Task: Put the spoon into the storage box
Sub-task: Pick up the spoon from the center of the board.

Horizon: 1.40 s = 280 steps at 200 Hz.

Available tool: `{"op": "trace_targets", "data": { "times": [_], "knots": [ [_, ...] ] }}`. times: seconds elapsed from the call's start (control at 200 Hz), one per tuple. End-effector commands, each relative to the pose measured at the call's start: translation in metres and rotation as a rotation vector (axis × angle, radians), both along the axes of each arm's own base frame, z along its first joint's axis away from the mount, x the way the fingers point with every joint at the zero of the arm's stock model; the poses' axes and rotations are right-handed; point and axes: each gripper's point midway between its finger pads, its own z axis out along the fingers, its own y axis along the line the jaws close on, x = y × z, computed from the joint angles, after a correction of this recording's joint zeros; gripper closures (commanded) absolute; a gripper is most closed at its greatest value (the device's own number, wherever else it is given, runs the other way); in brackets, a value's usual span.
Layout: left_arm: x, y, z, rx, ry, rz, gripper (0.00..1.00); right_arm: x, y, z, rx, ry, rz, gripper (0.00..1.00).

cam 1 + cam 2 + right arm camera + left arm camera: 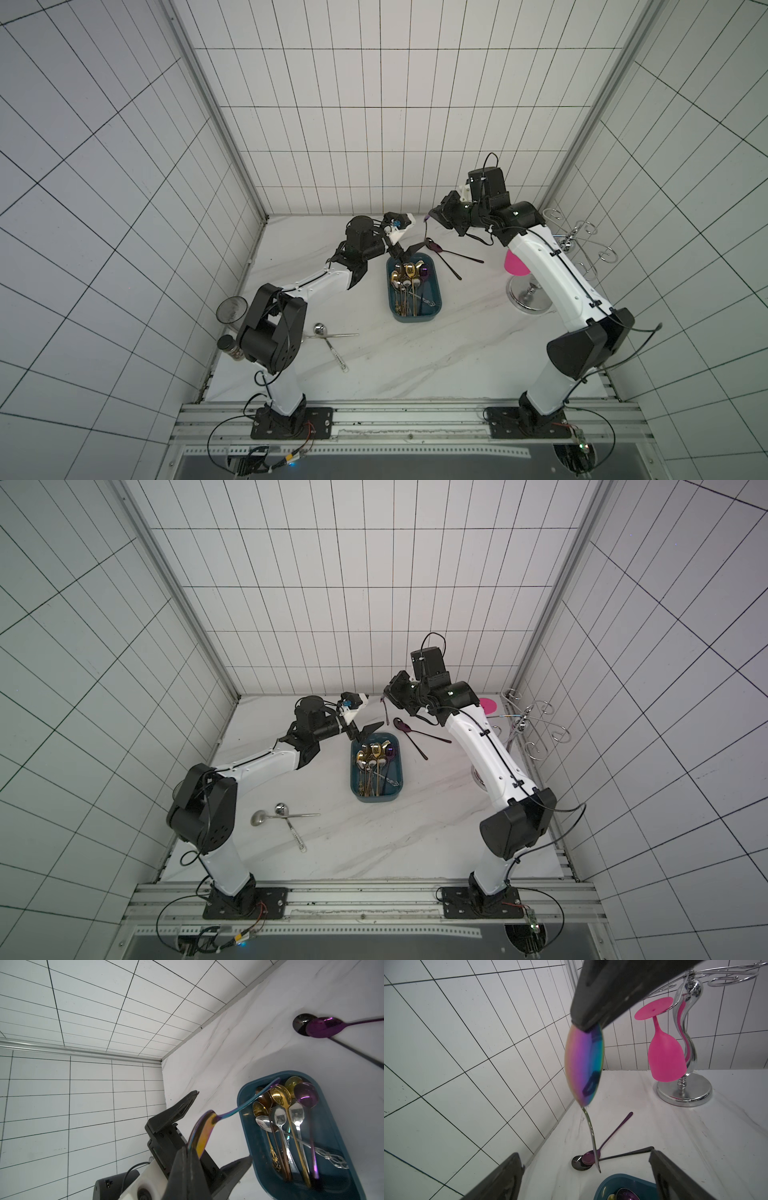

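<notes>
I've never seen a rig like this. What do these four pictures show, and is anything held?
Two robot arms, left and right, stand at the near edge of a marble table, each ending in a two-fingered hand. Two pictures look down on the whole scene; the other two come from cameras on the arms' wrists. The right hand is shut on the bowl of a rainbow spoon, handle hanging down. The left hand is open and empty near the far end of the teal storage box, which holds several spoons. On the table lie a purple spoon crossed over a black spoon, two silver spoons near the left arm, and a chrome rack with a pink goblet hanging upside down.
</notes>
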Motion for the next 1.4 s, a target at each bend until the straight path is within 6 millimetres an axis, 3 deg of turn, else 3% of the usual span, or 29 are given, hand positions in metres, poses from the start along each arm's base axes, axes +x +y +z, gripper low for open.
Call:
{"op": "trace_targets", "data": {
  "times": [0.0,0.25,0.435,0.52,0.795,0.954,1.144,1.274,1.394],
  "knots": [
    [0.016,-0.007,0.022,-0.037,-0.072,0.095,0.06,-0.006,-0.002,0.041,0.143,-0.068,-0.027,1.0],
    [0.016,-0.02,0.013,-0.042,-0.057,0.117,0.2,-0.01,-0.002,0.047,0.182,-0.067,-0.037,1.0],
    [0.017,-0.019,0.014,-0.056,-0.036,0.131,0.58,-0.012,-0.001,0.049,0.193,-0.071,-0.041,1.0],
    [0.018,-0.019,0.014,-0.061,-0.029,0.137,0.72,-0.012,-0.001,0.049,0.193,-0.069,-0.034,1.0],
    [0.02,-0.022,0.015,-0.074,-0.022,0.144,0.75,-0.014,-0.002,0.051,0.197,-0.072,-0.04,1.0],
    [0.02,-0.02,0.016,-0.077,-0.01,0.155,1.0,-0.014,-0.003,0.051,0.196,-0.074,-0.04,1.0],
    [0.018,-0.016,0.016,-0.086,0.051,0.175,1.0,-0.018,-0.003,0.054,0.181,-0.098,-0.017,1.0],
    [0.011,-0.015,0.018,-0.098,0.159,0.166,1.0,-0.025,-0.015,0.057,0.129,-0.146,-0.015,0.8],
    [0.002,-0.013,0.018,-0.109,0.279,0.148,1.0,-0.035,-0.029,0.062,0.08,-0.189,-0.008,0.68]
  ]
}}
